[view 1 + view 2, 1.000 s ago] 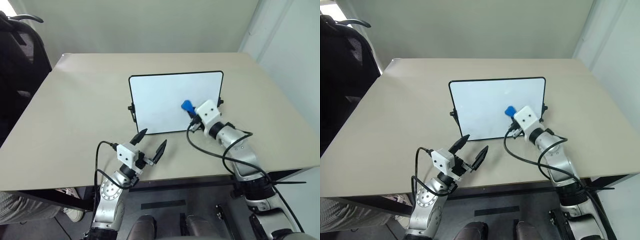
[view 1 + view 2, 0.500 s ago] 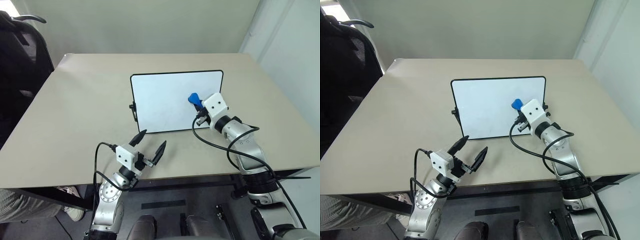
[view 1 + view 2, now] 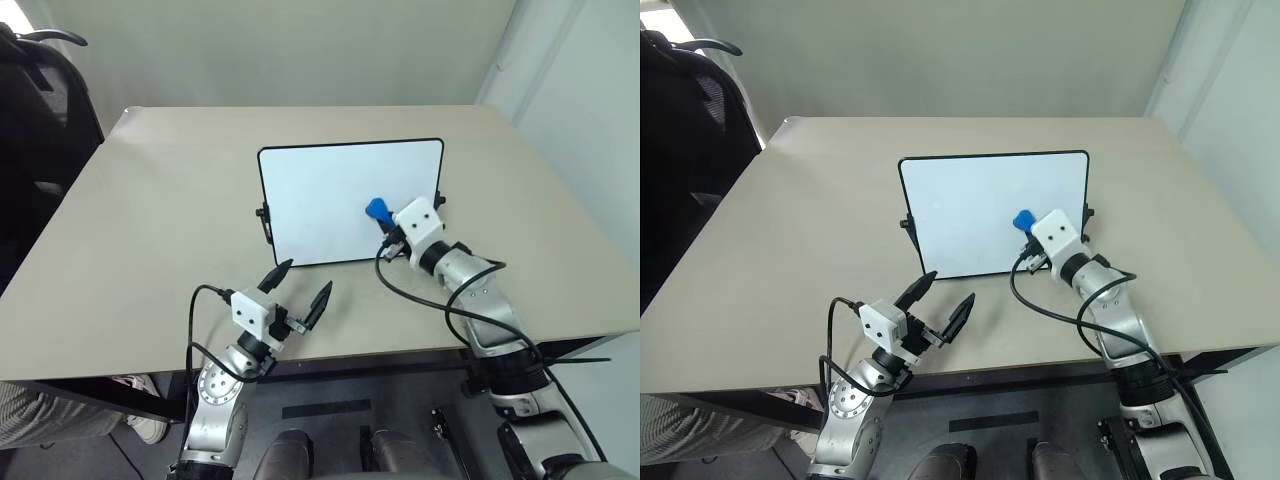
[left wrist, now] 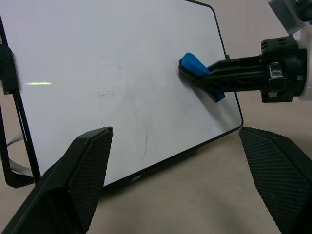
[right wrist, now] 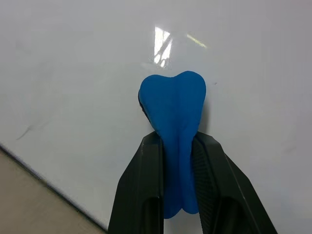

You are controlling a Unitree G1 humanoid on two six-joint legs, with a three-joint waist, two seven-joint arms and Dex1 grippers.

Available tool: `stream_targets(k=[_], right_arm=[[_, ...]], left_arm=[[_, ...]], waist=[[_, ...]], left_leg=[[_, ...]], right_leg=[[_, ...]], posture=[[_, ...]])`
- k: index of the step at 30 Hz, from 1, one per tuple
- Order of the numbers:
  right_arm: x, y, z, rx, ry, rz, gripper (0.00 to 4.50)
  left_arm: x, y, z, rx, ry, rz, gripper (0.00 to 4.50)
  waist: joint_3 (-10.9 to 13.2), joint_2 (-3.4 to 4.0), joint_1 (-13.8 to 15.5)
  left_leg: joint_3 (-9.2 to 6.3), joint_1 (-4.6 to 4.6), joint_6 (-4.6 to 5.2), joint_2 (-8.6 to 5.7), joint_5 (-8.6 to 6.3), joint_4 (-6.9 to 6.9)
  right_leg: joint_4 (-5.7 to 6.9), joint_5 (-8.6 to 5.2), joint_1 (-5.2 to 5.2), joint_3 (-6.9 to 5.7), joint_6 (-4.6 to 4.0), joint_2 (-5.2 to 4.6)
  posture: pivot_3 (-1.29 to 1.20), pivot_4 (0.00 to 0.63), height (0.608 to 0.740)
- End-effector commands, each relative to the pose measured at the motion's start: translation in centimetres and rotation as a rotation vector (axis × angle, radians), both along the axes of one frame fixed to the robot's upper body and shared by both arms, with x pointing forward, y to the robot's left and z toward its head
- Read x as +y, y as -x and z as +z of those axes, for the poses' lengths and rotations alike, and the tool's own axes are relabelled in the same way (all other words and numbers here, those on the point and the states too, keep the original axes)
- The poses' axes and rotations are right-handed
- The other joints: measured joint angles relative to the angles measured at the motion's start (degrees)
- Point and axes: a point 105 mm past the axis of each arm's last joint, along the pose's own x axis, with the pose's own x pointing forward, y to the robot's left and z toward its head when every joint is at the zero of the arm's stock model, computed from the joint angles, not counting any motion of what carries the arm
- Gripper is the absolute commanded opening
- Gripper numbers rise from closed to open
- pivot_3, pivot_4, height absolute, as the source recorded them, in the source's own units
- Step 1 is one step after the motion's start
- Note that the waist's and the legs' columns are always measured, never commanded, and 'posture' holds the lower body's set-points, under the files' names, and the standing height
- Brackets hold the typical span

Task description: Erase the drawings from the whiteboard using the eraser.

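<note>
Now, right arm: reached forward from the worktop's near right edge, forearm roughly level, angled toward the board's right half.
Right gripper (image 3: 384, 221): its two black fingers (image 5: 141, 195) were clamped tight on the eraser, one on each side.
Eraser (image 3: 376, 209): one small blue block, its rounded end sticking out past the fingertips and lying against the white face in the board's right part, a little below mid-height.
Left arm: low at the worktop's near edge, left of centre, wrist tipped slightly upward toward the board.
Left gripper (image 3: 299, 287): fingers (image 4: 73, 180) spread wide, holding nothing, well apart from the board.
Whiteboard (image 3: 320, 200): one board, standing propped near the middle of the worktop, thin black rim, small black clips on both sides.
Drawings: no red marks could be made out; the left wrist view showed faint grey smudges (image 4: 109, 90) on the white face.
Worktop (image 3: 150, 220): beige, carrying the board alone.
Surroundings: a dark chair (image 3: 35, 100) stood beyond the far left corner; black cables looped from both wrists.
</note>
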Motion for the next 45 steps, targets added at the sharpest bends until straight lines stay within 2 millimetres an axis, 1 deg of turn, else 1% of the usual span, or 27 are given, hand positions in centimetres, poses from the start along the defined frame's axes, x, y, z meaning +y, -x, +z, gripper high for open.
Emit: stream_targets(k=[1,4,8,12,14,18,21,25,27,32,34,36,37,42,45], right_arm=[[-1.2,-0.4,2.6,-0.087,-0.015,-0.034,0.48],[-1.0,-0.3,2.7,-0.087,-0.022,-0.029,0.48],[-0.1,0.1,0.8,-0.05,0.001,-0.001,0.48],[0.6,0.5,0.1,-0.03,0.003,0.024,0.48],[0.7,0.5,0.3,-0.034,0.001,0.032,0.48],[-0.3,-0.3,2.1,-0.08,-0.014,-0.001,0.48],[-0.6,-0.5,3.2,-0.112,-0.025,-0.015,0.48],[-0.6,-0.4,3.4,-0.12,-0.02,-0.012,0.48],[-0.5,-0.3,3.0,-0.111,-0.019,-0.008,0.48],[0.9,0.6,-0.1,-0.032,0.027,0.041,0.48],[1.3,1.0,-0.4,-0.022,0.033,0.057,0.48],[1.5,1.1,0.0,-0.031,0.028,0.062,0.48],[1.4,1.0,0.5,-0.039,0.017,0.057,0.48],[0.2,0.1,3.0,-0.102,-0.008,0.004,0.48],[0.1,-0.1,3.5,-0.12,-0.017,-0.008,0.48]], left_arm=[[-0.1,0.3,1.2,-0.044,0.005,-0.005,4.5],[-0.2,0.3,1.2,-0.047,0.0,-0.015,4.5],[-0.3,0.5,1.3,-0.048,0.001,-0.013,4.5],[-0.2,0.5,1.3,-0.049,0.0,-0.008,4.5],[-0.1,0.4,1.4,-0.049,0.0,-0.005,4.5],[-0.1,0.3,1.4,-0.051,0.002,-0.002,4.5],[0.0,0.3,1.4,-0.053,0.0,-0.001,4.5],[-0.1,0.2,1.4,-0.055,0.002,-0.004,4.5],[-0.1,0.2,1.4,-0.055,0.004,-0.005,4.5],[-0.1,0.1,1.4,-0.056,0.002,-0.006,4.5],[-0.1,0.1,1.4,-0.055,0.004,-0.004,4.5],[-0.1,0.1,1.3,-0.051,0.008,0.0,4.5],[-0.1,0.0,1.3,-0.05,0.009,0.001,4.5],[-0.1,-0.1,1.2,-0.048,0.006,-0.002,4.5],[-0.1,-0.1,1.2,-0.047,0.005,-0.007,4.5]], waist=[[0.0,0.0,0.02],[0.0,0.0,0.01],[-0.01,-0.02,0.01],[-0.01,-0.01,0.01],[-0.01,-0.01,0.01],[0.0,0.0,0.0],[0.0,0.0,0.0],[0.0,0.0,0.01],[0.0,0.0,0.04],[-0.02,-0.02,0.04],[-0.01,-0.02,0.04],[-0.01,-0.01,-0.04],[-0.01,-0.01,-0.07],[0.0,0.01,-0.06],[0.0,0.0,-0.02]], left_leg=[[0.0,0.02,0.0,0.0,0.0,0.0],[0.0,0.02,-0.01,0.0,-0.01,0.0],[-0.01,0.02,0.03,0.0,0.02,0.0],[0.0,0.0,0.04,0.0,0.02,0.0],[0.0,0.01,0.04,0.0,0.02,0.0],[0.0,0.01,0.02,0.0,0.01,0.0],[0.0,0.0,0.0,0.0,0.0,0.0],[-0.01,0.02,0.01,0.0,0.0,0.0],[0.0,0.0,0.02,0.0,0.01,0.0],[-0.01,0.02,0.03,0.0,0.02,0.0],[0.0,0.01,0.03,0.0,0.02,0.0],[0.0,0.0,0.02,0.0,0.01,0.0],[0.0,0.0,0.02,0.0,0.01,0.0],[0.0,0.0,0.0,0.0,0.0,0.0],[-0.01,0.02,0.0,0.0,0.0,0.0]], right_leg=[[0.0,0.0,-0.01,0.0,-0.01,0.0],[0.02,-0.01,-0.02,-0.01,-0.03,0.0],[0.02,-0.01,0.0,-0.01,-0.01,0.0],[0.0,-0.02,0.03,0.0,0.01,0.0],[0.01,-0.02,0.03,0.0,0.01,0.0],[0.01,-0.01,0.02,0.0,0.0,0.0],[0.02,0.01,0.0,0.0,-0.04,0.0],[0.02,0.01,-0.01,-0.01,-0.04,0.0],[0.01,0.01,-0.01,-0.01,-0.03,0.0],[0.01,-0.01,0.05,-0.01,0.0,0.0],[0.01,-0.02,0.05,-0.01,0.02,0.0],[0.01,-0.02,0.05,-0.01,0.02,0.0],[0.01,-0.02,0.05,0.0,0.02,0.0],[0.02,0.01,0.0,0.0,-0.02,0.0],[0.02,0.03,-0.06,-0.01,-0.07,0.0]], posture=[[0.0,0.15,0.74],[0.0,0.15,0.74],[0.0,0.15,0.74],[0.0,0.15,0.74],[0.0,0.15,0.74],[0.0,0.15,0.74],[0.0,0.15,0.74],[0.0,0.15,0.74],[0.0,0.15,0.74],[0.0,0.15,0.74],[0.0,0.15,0.74],[0.0,0.15,0.74],[0.0,0.15,0.74],[0.0,0.15,0.74],[0.0,0.15,0.74]])
